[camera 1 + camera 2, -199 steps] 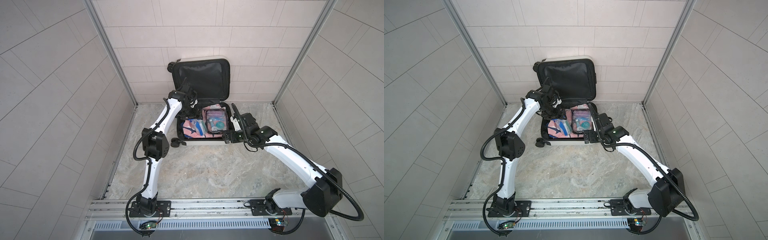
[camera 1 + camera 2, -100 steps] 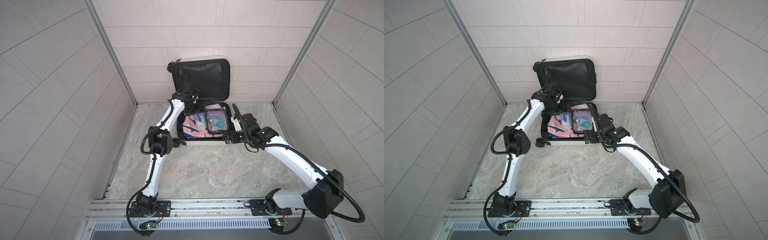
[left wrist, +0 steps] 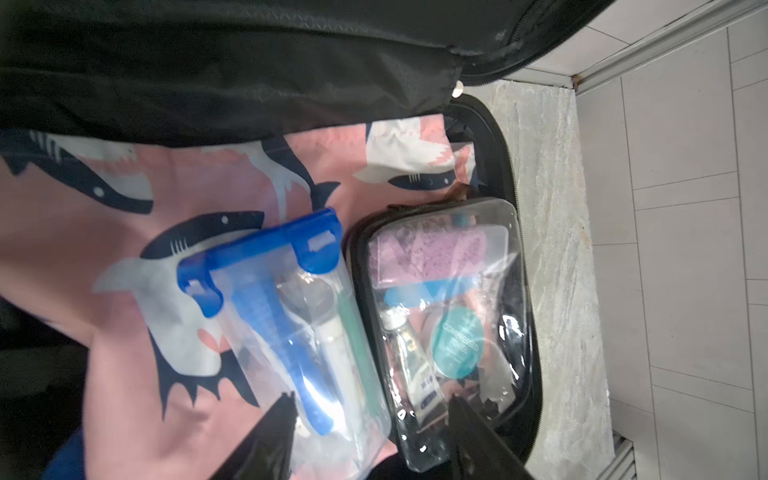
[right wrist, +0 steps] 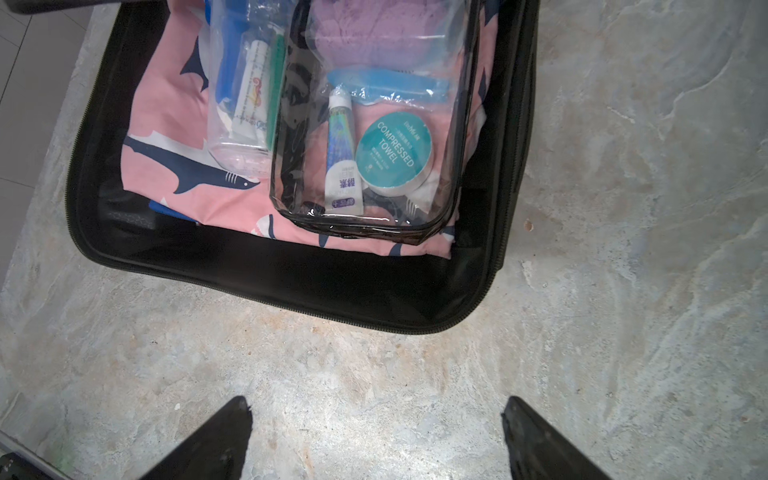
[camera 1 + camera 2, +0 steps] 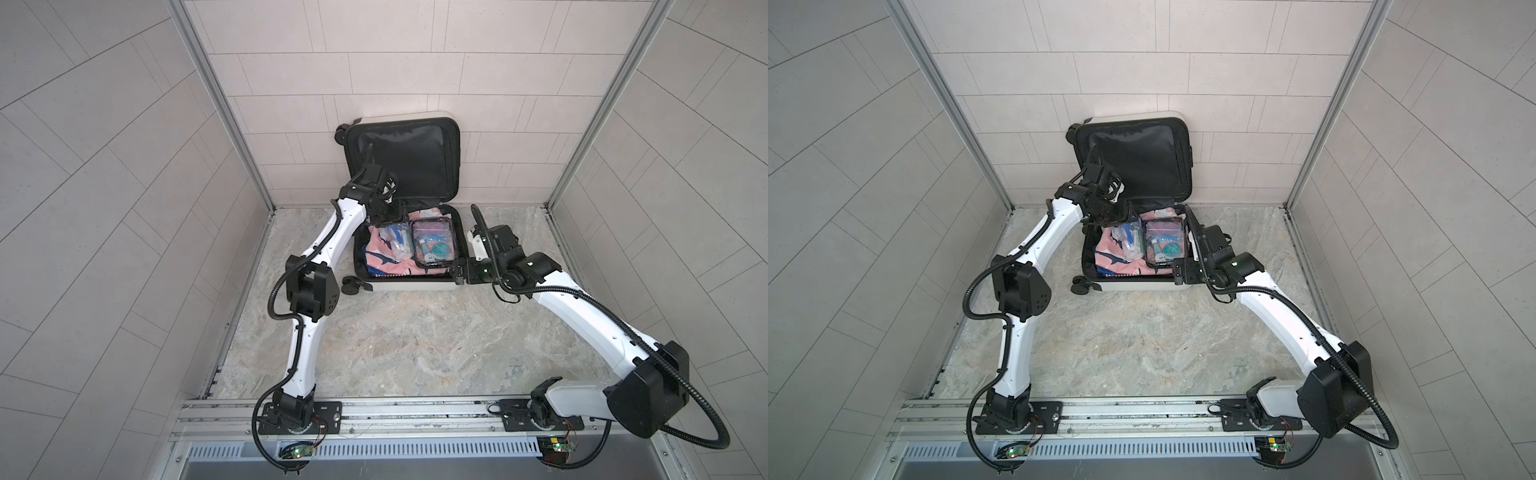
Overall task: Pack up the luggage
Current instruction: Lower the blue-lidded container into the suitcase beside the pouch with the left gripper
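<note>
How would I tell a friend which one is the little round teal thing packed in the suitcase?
Find the open white suitcase against the back wall; pink shark-print cloth lies in its lower half. On it, beside a blue-topped bag, lies a black-edged pouch. The towel tin is the only round teal item there, beside a white tube.

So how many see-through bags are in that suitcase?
2. A blue-topped clear bag lies on the shark-print cloth; a black-edged clear pouch sits right beside it. Others could hide under the cloth.
</note>
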